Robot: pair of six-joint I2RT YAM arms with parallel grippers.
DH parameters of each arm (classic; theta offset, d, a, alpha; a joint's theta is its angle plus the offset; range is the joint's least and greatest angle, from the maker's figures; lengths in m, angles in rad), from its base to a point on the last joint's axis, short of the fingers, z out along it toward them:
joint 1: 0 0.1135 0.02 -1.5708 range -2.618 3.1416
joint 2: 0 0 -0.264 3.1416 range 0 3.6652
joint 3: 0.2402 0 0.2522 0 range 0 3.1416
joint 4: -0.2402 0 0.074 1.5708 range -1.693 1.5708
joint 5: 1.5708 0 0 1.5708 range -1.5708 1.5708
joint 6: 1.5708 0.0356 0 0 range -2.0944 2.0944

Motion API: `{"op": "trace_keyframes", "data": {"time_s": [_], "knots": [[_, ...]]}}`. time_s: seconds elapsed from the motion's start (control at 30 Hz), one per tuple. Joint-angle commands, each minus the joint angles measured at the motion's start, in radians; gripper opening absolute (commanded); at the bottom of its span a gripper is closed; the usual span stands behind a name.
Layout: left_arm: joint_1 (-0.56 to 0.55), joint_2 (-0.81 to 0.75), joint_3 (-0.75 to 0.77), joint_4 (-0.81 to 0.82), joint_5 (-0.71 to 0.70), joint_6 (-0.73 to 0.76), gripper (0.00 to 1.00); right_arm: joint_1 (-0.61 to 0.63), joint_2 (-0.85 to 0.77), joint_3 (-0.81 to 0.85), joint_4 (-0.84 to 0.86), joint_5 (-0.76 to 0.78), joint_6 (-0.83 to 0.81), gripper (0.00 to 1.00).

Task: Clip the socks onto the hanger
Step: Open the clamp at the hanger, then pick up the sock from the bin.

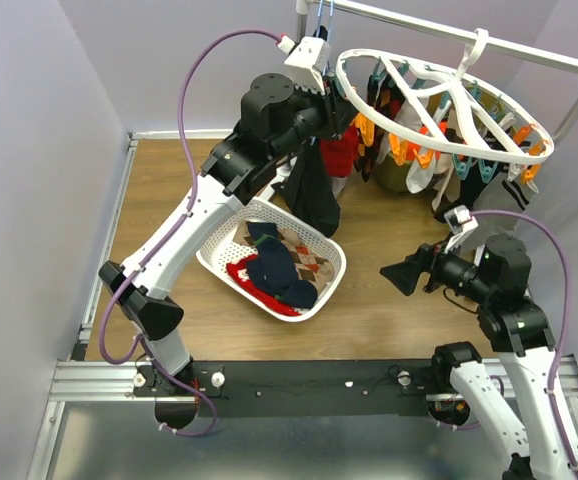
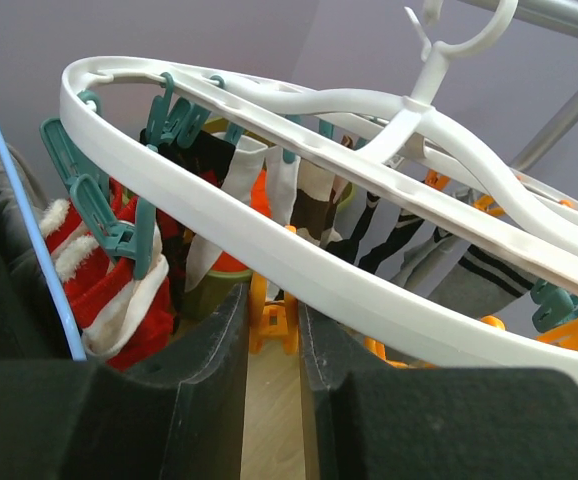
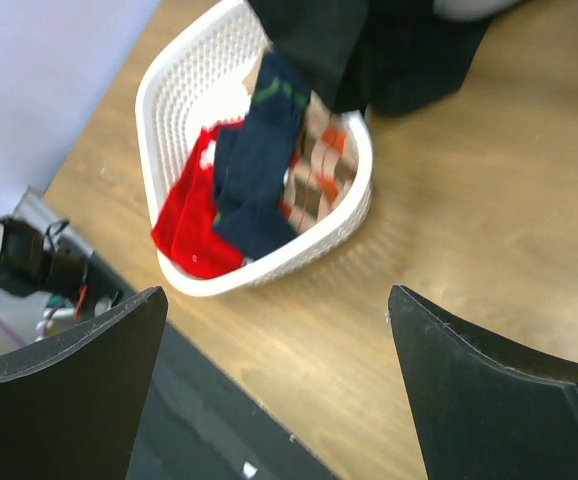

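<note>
— Left gripper (image 2: 272, 300) high at the near rim of the hanger (image 2: 269, 250), jaws close together with only a narrow gap, orange clip (image 2: 269, 328) right at the tips. Squeezing it or just short of it? Cannot tell.
— Probably lined up there to pinch that clip wide for a sock. And the right gripper (image 3: 277, 300)?
— Spread wide, empty, well above the table (image 3: 489, 220), aimed at the basket (image 3: 169, 100). Likely set to fetch.
— Loose socks (image 3: 254, 190) where?
— Heaped in that basket: navy on top, red ones (image 3: 189, 225) and diamond-patterned ones (image 3: 319, 170) beneath. More already pegged under the ring, long axis straight down, among them a red sock (image 2: 109, 290) on a teal clip (image 2: 119, 235).
— Lie of the hanger?
— Hung by its hook (image 2: 459, 30) from the rail (image 1: 529, 50), hook up, ring tilted, long axis roughly along the rail, clips dangling below.
</note>
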State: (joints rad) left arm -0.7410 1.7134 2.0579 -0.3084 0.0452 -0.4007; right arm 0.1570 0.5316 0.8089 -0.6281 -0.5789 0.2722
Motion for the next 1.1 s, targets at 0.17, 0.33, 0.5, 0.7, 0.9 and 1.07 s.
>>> {"op": "trace_keyframes", "data": {"time_s": [0.17, 0.33, 0.5, 0.7, 0.9, 1.07], "knots": [[-0.031, -0.055, -0.076, 0.005, -0.094, -0.067, 0.00, 0.041, 0.005, -0.165, 0.128, -0.049, 0.076, 0.98], [-0.037, -0.051, -0.093, -0.038, -0.130, -0.118, 0.00, 0.088, 0.129, -0.180, 0.149, 0.006, 0.056, 0.98], [-0.038, -0.021, -0.044, -0.095, -0.122, -0.132, 0.00, 0.244, 0.307, -0.131, 0.221, 0.152, 0.035, 0.98], [-0.038, 0.009, 0.005, -0.126, -0.102, -0.104, 0.00, 0.419, 0.481, -0.051, 0.321, 0.324, 0.010, 0.98], [-0.038, 0.015, 0.013, -0.135, -0.071, -0.087, 0.00, 0.579, 0.616, 0.032, 0.419, 0.404, -0.025, 0.93], [-0.038, 0.011, 0.019, -0.141, -0.070, -0.089, 0.00, 0.648, 0.841, 0.156, 0.488, 0.401, -0.080, 0.77]]}}
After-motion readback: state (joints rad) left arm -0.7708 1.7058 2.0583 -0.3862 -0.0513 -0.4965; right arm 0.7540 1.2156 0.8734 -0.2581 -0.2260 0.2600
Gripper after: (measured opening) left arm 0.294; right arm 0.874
